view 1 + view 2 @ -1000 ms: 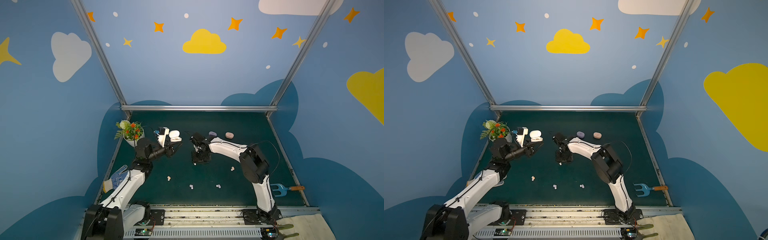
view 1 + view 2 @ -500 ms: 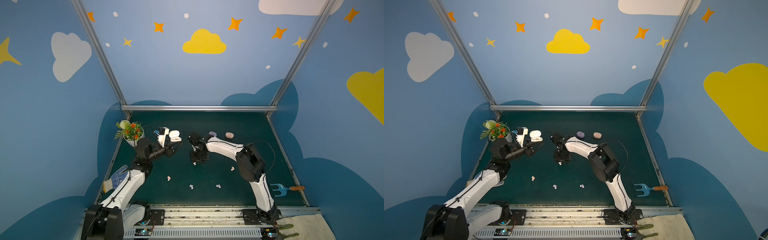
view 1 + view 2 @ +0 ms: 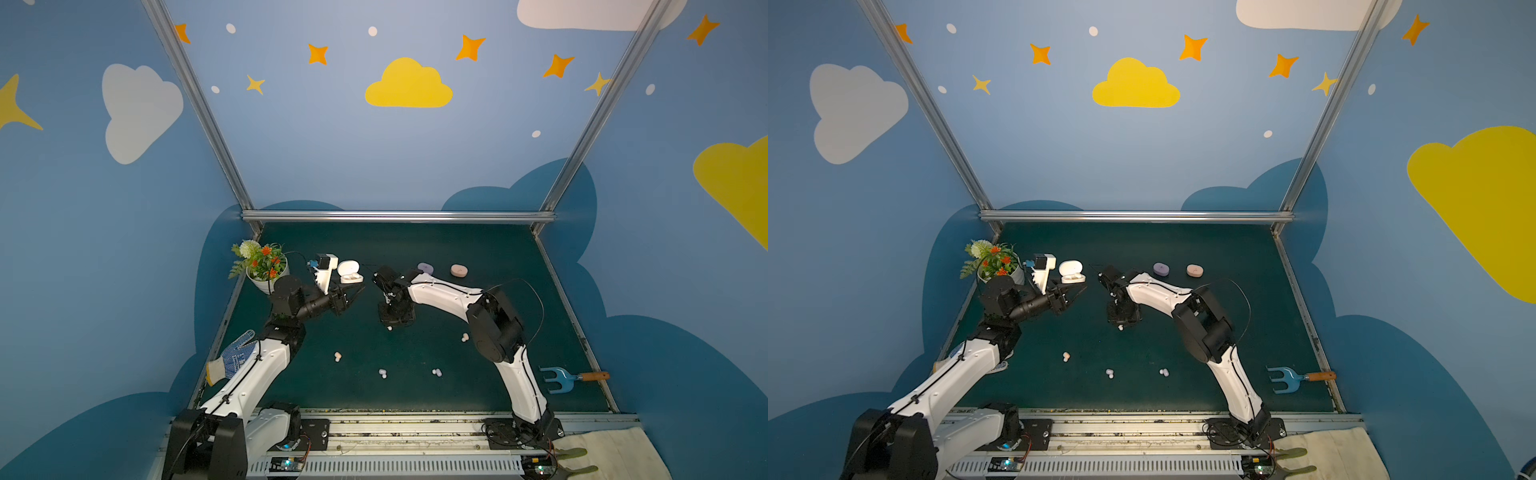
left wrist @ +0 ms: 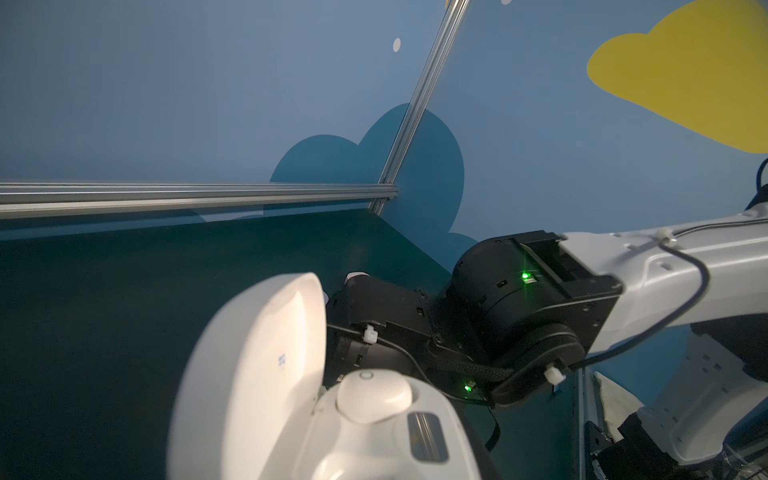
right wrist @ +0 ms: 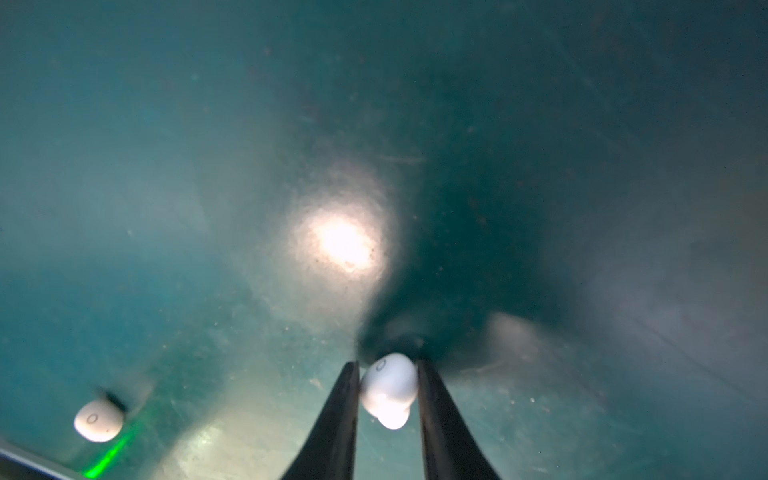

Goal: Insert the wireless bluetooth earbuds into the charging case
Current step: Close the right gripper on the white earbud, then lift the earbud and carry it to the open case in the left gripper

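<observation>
Left fingers (image 3: 354, 292) clamp the open case (image 3: 350, 272) steady; right fingers (image 5: 345, 415) pinch a white earbud (image 3: 390, 328) at its five o'clock for loading.

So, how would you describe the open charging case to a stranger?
Look at the back left of the dark green mat, just right of the white pot with orange flowers. The white oval plastic charging case is there; unlike the lavender oval case and pink oval case further right, its lid stands open.
</observation>
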Available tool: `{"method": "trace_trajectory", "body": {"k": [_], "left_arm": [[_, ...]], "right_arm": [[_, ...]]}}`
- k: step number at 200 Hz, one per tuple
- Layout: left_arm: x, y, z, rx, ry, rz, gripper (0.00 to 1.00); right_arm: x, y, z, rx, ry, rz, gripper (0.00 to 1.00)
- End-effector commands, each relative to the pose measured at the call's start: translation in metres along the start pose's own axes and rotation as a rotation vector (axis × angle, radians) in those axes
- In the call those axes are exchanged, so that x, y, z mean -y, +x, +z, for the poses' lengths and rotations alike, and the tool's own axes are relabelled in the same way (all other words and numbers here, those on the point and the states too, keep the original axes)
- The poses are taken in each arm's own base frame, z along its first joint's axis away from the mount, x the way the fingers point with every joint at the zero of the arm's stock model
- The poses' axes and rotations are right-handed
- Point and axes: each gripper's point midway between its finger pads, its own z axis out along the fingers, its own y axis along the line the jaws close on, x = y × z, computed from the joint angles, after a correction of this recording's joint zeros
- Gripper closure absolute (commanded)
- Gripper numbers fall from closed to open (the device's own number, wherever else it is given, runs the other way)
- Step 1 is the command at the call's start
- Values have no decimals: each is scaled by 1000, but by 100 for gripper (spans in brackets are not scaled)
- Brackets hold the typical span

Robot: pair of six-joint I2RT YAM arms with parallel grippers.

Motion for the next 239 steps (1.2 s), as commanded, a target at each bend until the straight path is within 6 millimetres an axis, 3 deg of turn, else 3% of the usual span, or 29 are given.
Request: {"method": "trace_trajectory", "body": {"k": [1, 79, 137, 181, 239], "left_arm": [[6, -8, -3, 27, 19, 31, 77], [7, -8, -3, 26, 22, 29, 77], [8, -7, -3, 21, 30, 32, 76], [14, -3, 0, 7, 56, 43, 76], [36, 5, 14, -26, 123, 84, 76]], "right_arm": [[6, 5, 8, -24, 48, 5, 76], [5, 1, 0, 4, 46, -9, 90], [2, -2, -14, 36, 4, -8, 91], [5, -1, -51, 107, -100, 23, 91], [12, 5, -126, 221, -274, 45, 91]]}}
